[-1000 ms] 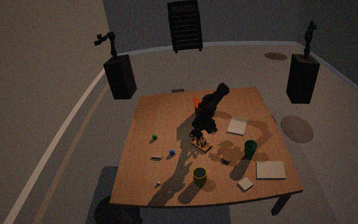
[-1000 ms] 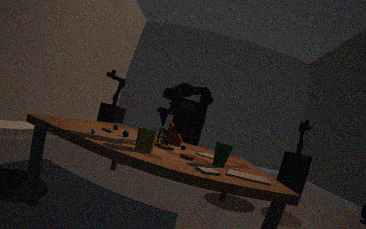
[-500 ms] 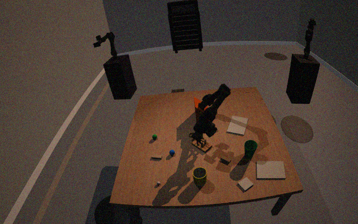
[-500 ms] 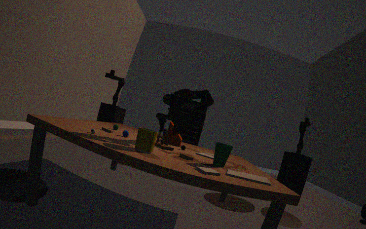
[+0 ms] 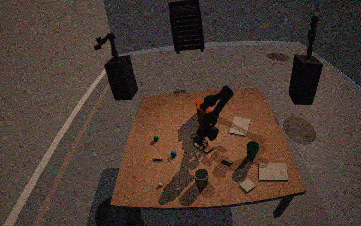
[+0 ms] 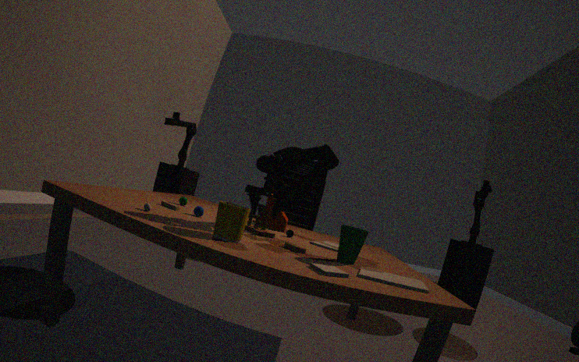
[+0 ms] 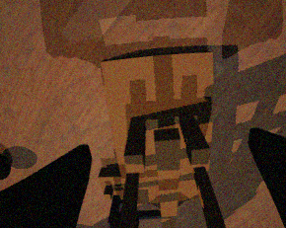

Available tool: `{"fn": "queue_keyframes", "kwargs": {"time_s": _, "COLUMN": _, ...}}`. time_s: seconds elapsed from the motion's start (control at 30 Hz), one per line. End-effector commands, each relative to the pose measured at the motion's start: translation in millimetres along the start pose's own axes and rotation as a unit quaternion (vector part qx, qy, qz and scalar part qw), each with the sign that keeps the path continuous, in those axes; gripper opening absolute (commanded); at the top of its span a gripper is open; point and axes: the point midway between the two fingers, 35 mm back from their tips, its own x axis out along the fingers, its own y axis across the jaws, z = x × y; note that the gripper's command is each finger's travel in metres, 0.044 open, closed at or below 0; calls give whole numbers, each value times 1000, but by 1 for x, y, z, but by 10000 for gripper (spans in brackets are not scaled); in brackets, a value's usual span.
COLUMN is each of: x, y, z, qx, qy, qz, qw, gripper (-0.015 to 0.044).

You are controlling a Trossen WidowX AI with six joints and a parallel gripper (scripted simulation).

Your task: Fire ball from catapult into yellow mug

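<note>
The small wooden catapult (image 5: pixel 207 149) (image 6: pixel 263 233) (image 7: pixel 190 65) stands near the middle of the table. My gripper (image 7: pixel 172 145) is open and empty, just above the catapult, with a dark fingertip on either side of its frame in the wrist view. The yellow mug (image 5: pixel 201 182) (image 6: pixel 230 223) stands upright near the table's front edge. A blue ball (image 5: pixel 173 153) (image 6: pixel 198 211), a green ball (image 5: pixel 155 138) (image 6: pixel 182 201) and a small white ball (image 5: pixel 159 184) (image 6: pixel 147 207) lie left of the catapult. A dark ball (image 6: pixel 289 233) (image 7: pixel 1 167) lies beside it. Whether the catapult holds a ball cannot be told.
A green cup (image 5: pixel 252 149) (image 6: pixel 351 245) stands on the right. Pale slabs (image 5: pixel 239 126) (image 5: pixel 272 171) (image 5: pixel 246 185) lie on the right side. Small blocks (image 5: pixel 157 159) (image 5: pixel 226 161) lie left and right of the catapult. An orange object (image 5: pixel 198 104) (image 6: pixel 281 221) stands behind, partly hidden by the arm.
</note>
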Motion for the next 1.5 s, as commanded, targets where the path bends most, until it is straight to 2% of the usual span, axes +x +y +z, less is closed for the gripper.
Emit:
{"fn": "queue_keyframes", "kwargs": {"time_s": 0.0, "x": 6, "y": 1, "z": -1, "qx": 4, "qy": -2, "qz": 2, "qw": 1000, "gripper": 440}}
{"fn": "queue_keyframes", "kwargs": {"time_s": 0.67, "x": 36, "y": 3, "z": -1, "qx": 4, "qy": -2, "qz": 3, "qw": 1000, "gripper": 440}}
{"fn": "queue_keyframes", "kwargs": {"time_s": 1.03, "x": 33, "y": 2, "z": 0, "qx": 0, "qy": -1, "qz": 1, "qw": 1000, "gripper": 151}}
{"fn": "queue_keyframes", "kwargs": {"time_s": 1.23, "x": 33, "y": 2, "z": 0, "qx": 0, "qy": -1, "qz": 1, "qw": 1000, "gripper": 111}}
{"fn": "queue_keyframes", "kwargs": {"time_s": 1.27, "x": 30, "y": 2, "z": 0, "qx": 0, "qy": -1, "qz": 1, "qw": 1000, "gripper": 85}}
{"fn": "queue_keyframes", "kwargs": {"time_s": 1.37, "x": -5, "y": 1, "z": 0, "qx": 0, "qy": 0, "qz": 1, "qw": 1000, "gripper": 6}}
{"fn": "queue_keyframes", "kwargs": {"time_s": 1.47, "x": -16, "y": 2, "z": 0, "qx": 0, "qy": 0, "qz": 2, "qw": 1000, "gripper": 0}}
